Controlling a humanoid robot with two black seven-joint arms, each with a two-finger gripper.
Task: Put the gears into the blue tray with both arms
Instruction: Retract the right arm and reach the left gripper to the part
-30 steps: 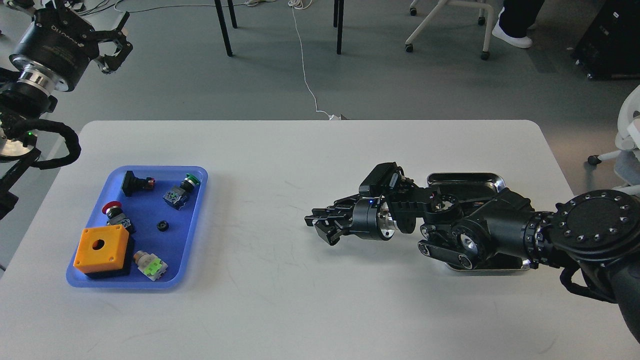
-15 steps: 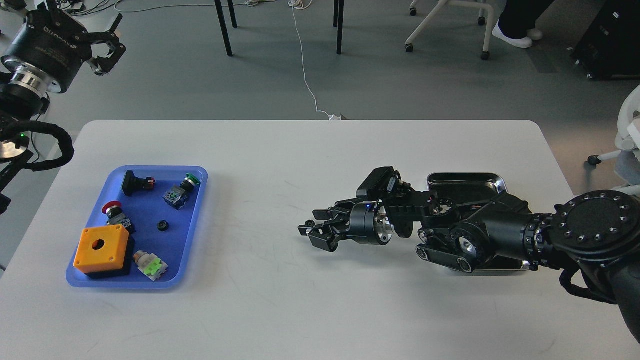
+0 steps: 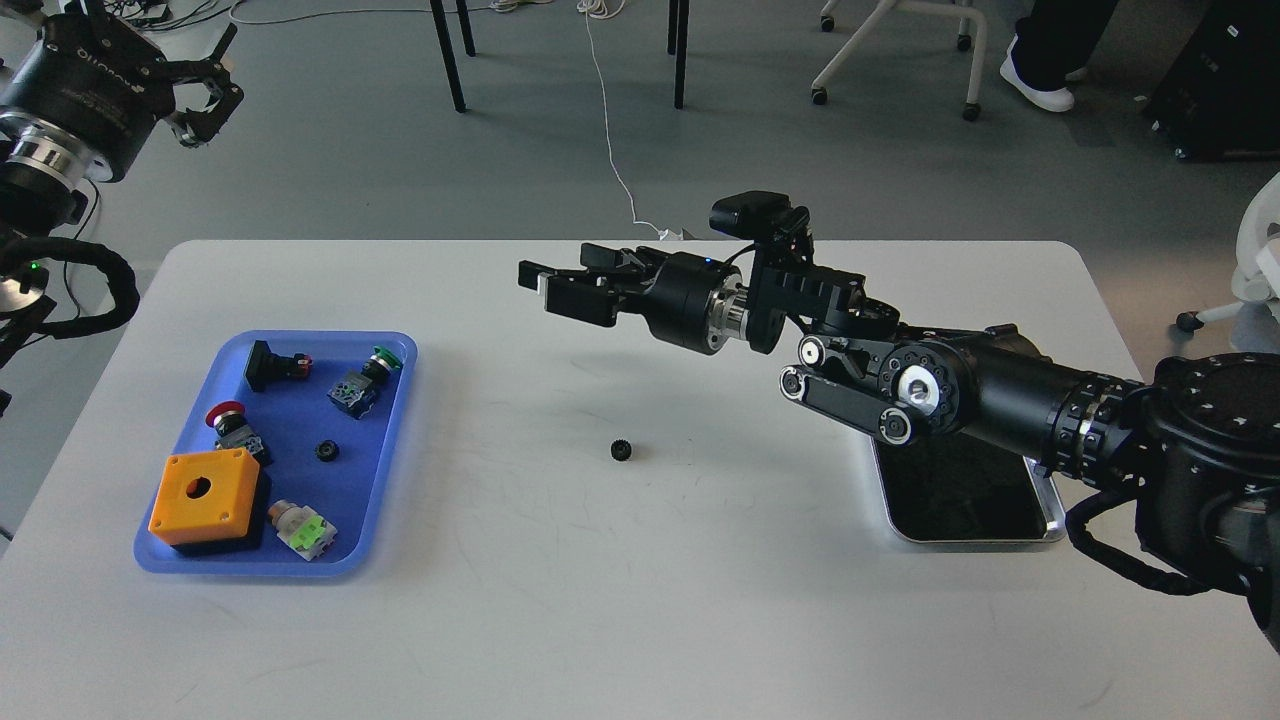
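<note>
White table (image 3: pixel 700 600) spans view; grey floor, chair legs behind. My right hand (image 3: pixel 545 290) hangs above table centre, fingers slightly parted, gripping nothing. My left hand (image 3: pixel 205 95) off table's far-left corner, fingers spread, empty. Blue tray (image 3: pixel 395 440) at left: one gear (image 3: pixel 325 451) inside among switches. Second gear (image 3: pixel 621 451) on bare table, between blue tray and silver tray (image 3: pixel 1050 505).

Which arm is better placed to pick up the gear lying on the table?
Right. The right gripper hangs over the table not far from the loose gear; the left gripper is off beyond the table's far left corner.
</note>
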